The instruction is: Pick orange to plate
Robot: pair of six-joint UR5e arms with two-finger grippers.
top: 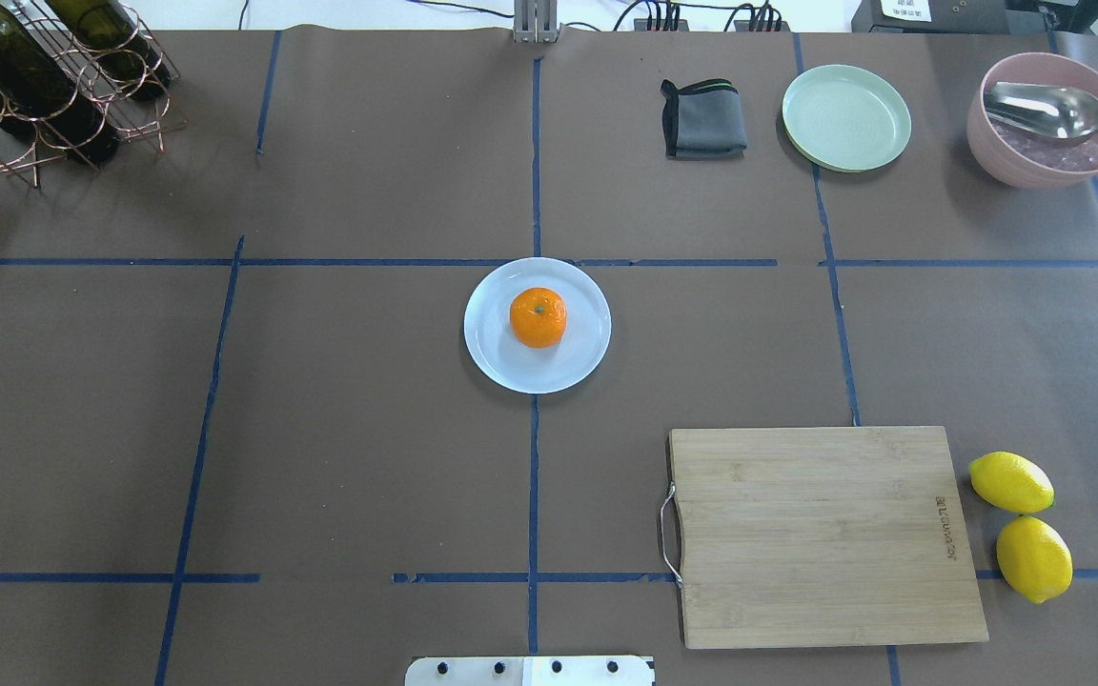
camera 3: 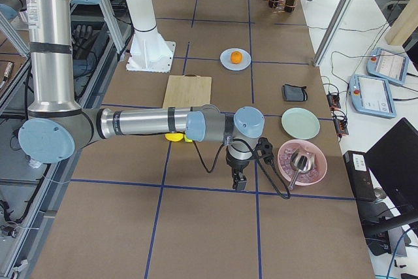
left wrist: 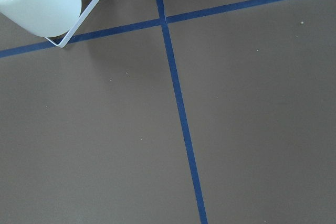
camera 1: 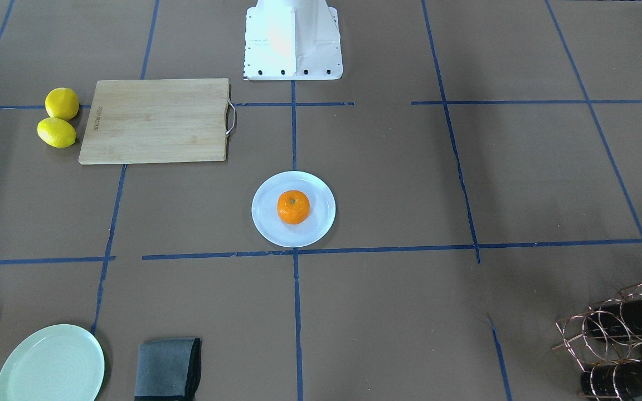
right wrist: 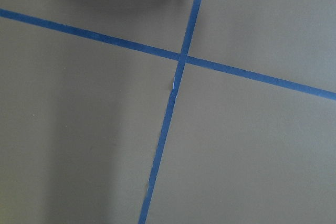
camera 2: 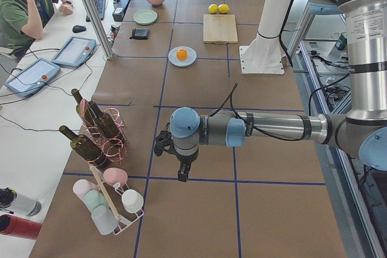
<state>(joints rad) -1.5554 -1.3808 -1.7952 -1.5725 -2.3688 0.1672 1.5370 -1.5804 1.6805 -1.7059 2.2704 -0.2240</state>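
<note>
One orange (camera 1: 293, 207) sits about in the middle of the pale bluish-white plate (camera 1: 267, 225) in my front-facing view, stem dimple up, on the brown table (camera 1: 466, 184) straight out from the robot's base. No gripper shows here. On the robot's right side lie a wooden cutting board (camera 1: 156, 120) and two lemons (camera 1: 62, 103) just beside it; a pale green plate (camera 1: 50, 365) and a folded grey cloth (camera 1: 168, 367) sit along the operators' edge.

Overhead I get the same layout: the orange on the plate at the table's centre, on the middle tape line, and no arms in frame. A pink bowl (top: 1045, 152) holding a metal spoon (top: 1049, 110) stands at the far right corner.

From the left end, the left gripper (camera 2: 181, 176) hangs pointing down over the near part of the table, close to a rack of mugs (camera 2: 112, 200), well apart from the orange far up the table. I cannot tell how wide it stands.

From the right end, the right gripper (camera 3: 239, 183) points down just beside the pink bowl, with the cutting board left of the line between it and the orange on its plate. Its opening I cannot tell either.

Both wrist cameras show only brown table and crossing blue tape; the left one also catches a white mug (left wrist: 39, 1) at its corner.
</note>
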